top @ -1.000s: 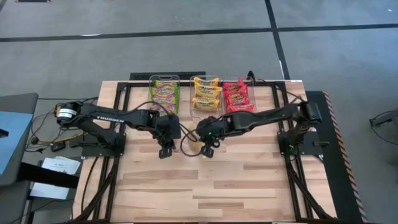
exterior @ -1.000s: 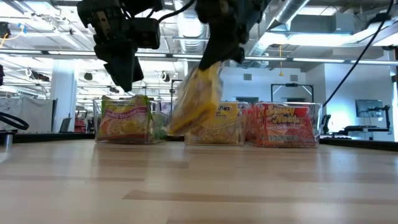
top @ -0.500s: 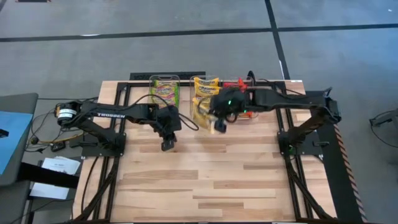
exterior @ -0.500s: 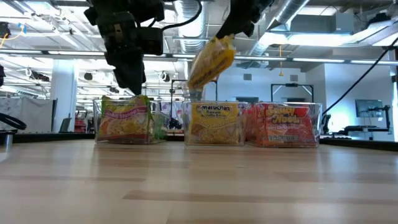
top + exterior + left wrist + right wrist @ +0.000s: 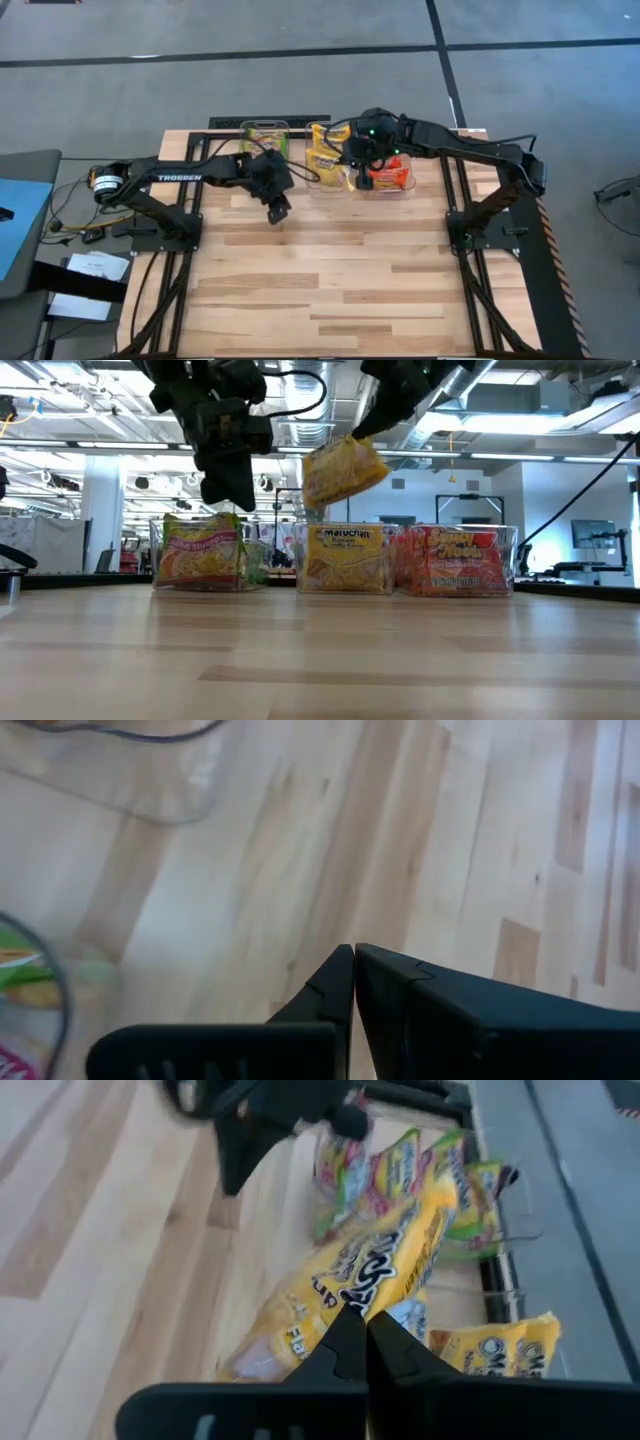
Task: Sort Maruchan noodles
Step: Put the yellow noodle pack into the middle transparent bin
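Note:
My right gripper (image 5: 352,178) is shut on a yellow Maruchan packet (image 5: 343,468), held in the air over the middle clear bin (image 5: 345,560), which holds yellow packets. Green packets stand in the left bin (image 5: 200,555) and red ones in the right bin (image 5: 455,560). All three bins sit in a row at the table's far edge. My left gripper (image 5: 277,212) is shut and empty. It hovers above the table just near of the green bin (image 5: 265,140), and its shut fingertips (image 5: 353,958) show over bare wood. My right gripper pinches the yellow packet between its two fingers at one edge (image 5: 372,1292), coming from above. The packet is lifted clear and hangs tilted below the fingers (image 5: 372,432), above the rim of the yellow bin.
The wooden table (image 5: 350,290) lies bare from its middle to the near edge. A black frame rail runs behind the bins at the far edge (image 5: 300,122). The low view looks past the bins into an open room.
My right gripper has carried the yellow packet up from near the table's middle and toward the far edge, until it is over the yellow bin. The packet has gone from hanging low to tilted high above the bins. My left gripper has drifted slightly toward the far edge.

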Available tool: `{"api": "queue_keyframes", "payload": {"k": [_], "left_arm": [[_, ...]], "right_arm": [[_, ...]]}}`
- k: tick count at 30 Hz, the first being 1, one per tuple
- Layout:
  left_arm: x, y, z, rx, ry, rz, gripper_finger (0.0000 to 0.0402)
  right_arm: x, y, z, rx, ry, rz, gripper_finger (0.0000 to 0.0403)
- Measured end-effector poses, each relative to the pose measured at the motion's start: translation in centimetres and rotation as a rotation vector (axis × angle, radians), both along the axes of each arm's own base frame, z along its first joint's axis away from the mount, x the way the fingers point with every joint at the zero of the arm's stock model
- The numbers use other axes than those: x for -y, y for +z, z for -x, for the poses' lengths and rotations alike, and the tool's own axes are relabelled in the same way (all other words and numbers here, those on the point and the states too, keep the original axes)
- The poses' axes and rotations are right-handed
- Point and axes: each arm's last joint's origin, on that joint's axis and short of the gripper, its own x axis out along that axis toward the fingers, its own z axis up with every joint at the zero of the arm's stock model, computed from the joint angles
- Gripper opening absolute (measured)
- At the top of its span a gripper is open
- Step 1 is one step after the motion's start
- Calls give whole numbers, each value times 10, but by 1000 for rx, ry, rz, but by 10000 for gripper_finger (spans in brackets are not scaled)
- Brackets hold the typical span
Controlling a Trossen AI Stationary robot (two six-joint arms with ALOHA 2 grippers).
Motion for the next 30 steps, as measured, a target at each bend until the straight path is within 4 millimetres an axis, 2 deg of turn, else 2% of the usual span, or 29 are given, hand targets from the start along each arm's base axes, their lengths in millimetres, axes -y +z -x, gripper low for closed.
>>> {"api": "queue_keyframes", "payload": {"k": [5, 15, 18, 23, 30], "left_arm": [[-10, 0, 3, -2, 36, 1, 0], [-19, 0, 6, -3, 67, -1, 0], [-20, 0, 7, -6, 70, 0, 0], [-20, 0, 7, -7, 67, -3, 0], [-20, 0, 7, -7, 63, -6, 0]], "right_arm": [[14, -9, -2, -32, 1, 23, 3], [29, -52, -23, -172, 35, 39, 2], [30, -62, -29, -200, 43, 50, 3], [27, -72, -38, -257, 69, 179, 5], [21, -75, -36, -298, 12, 115, 14]]}}
